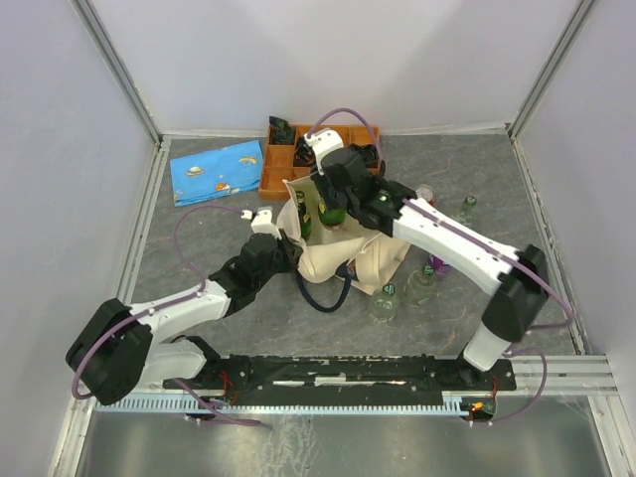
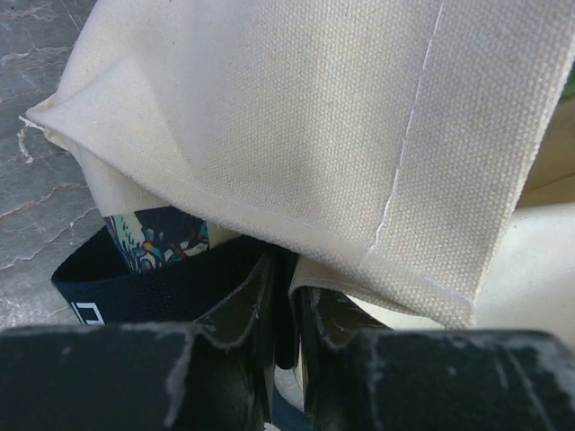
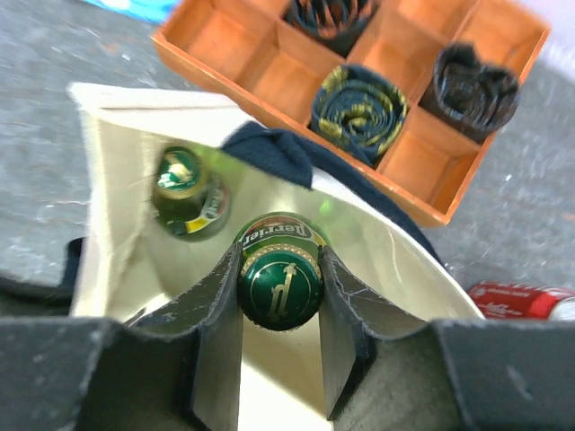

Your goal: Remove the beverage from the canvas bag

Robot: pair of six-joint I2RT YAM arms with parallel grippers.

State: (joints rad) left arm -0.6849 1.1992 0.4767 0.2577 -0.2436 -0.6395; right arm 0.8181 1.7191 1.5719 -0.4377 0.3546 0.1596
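Note:
The cream canvas bag (image 1: pixel 343 260) lies mid-table with its mouth held open; it also shows in the right wrist view (image 3: pixel 112 189) and fills the left wrist view (image 2: pixel 341 135). My right gripper (image 3: pixel 279 287) is shut on the neck of a green Perrier bottle (image 3: pixel 279 283), upright at the bag's mouth; from above the gripper (image 1: pixel 334 199) sits over the bottle (image 1: pixel 332 213). A second green bottle (image 3: pixel 187 193) stands inside the bag. My left gripper (image 2: pixel 286 301) is shut on the bag's edge by its navy strap (image 2: pixel 153 287).
An orange compartment tray (image 1: pixel 276 179) with rolled ties and a blue patterned pouch (image 1: pixel 217 171) lie behind the bag. Clear glass bottles (image 1: pixel 386 301) stand right of the bag, with another (image 1: pixel 467 209) and a red can (image 3: pixel 521 301) further right.

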